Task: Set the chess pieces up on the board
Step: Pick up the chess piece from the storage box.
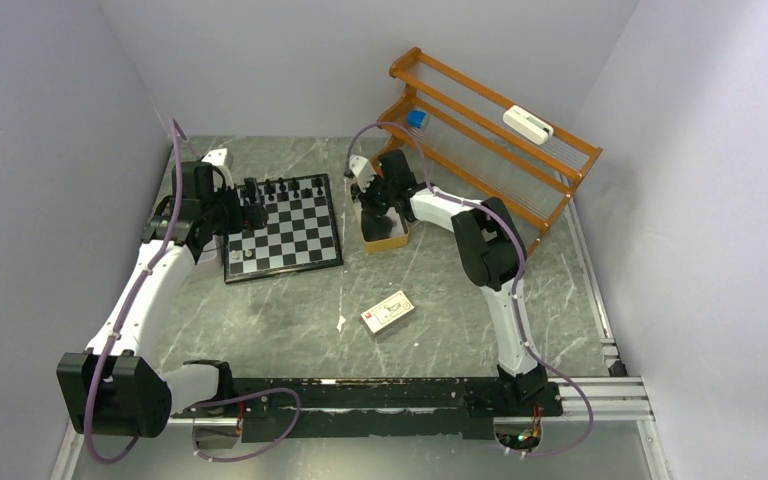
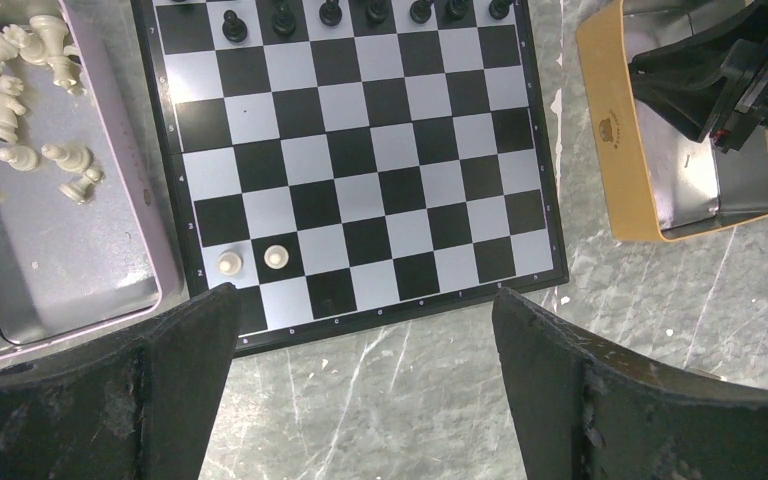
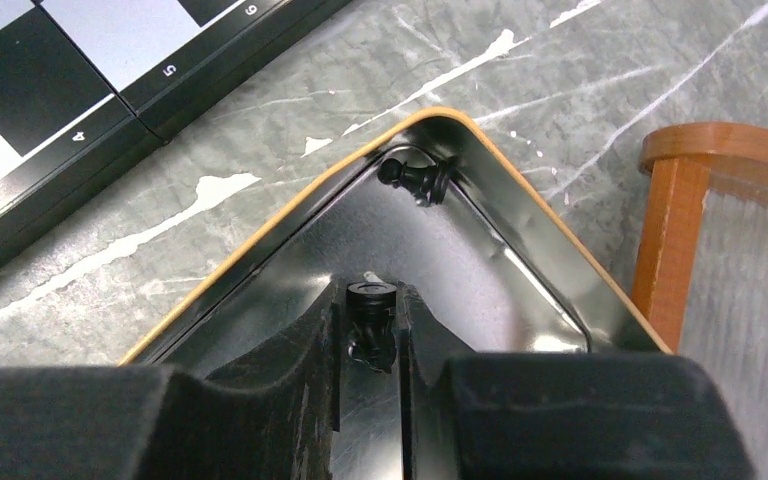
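Inside the tan tin (image 2: pixel 618 170), lift straight with right fingers (image 3: pixel 320 345) clamped on black chess piece (image 3: pixel 370 310); left fingers (image 2: pixel 160 400) wide, empty.

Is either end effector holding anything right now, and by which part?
Right end effector pinches a small black chess piece by its body, inside the tan-rimmed metal tin. Left end effector is open, empty.

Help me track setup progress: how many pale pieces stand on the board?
2. Both stand in the board's second row from its near edge: one pale piece on the leftmost square, another beside it. The left gripper covers a far corner; one could hide there.
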Motion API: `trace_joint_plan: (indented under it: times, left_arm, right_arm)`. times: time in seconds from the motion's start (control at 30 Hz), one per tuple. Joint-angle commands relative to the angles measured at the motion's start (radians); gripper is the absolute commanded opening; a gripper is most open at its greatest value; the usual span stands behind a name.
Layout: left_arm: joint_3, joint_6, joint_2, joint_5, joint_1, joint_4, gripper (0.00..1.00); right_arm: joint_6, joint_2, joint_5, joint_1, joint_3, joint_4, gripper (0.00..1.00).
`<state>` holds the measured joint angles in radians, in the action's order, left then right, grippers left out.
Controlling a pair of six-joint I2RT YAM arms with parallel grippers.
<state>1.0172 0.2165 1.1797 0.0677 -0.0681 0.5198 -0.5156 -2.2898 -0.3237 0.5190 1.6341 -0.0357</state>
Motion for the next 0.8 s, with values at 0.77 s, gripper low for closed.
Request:
trace_joint_plan:
  times: [0.77]
  left_arm:
    - [0.030,0.266,0.011,0.374,0.004,-0.314,1.00]
  right_arm:
    - [1.265,0.433,-0.105,0.002,-0.227,0.308,0.09]
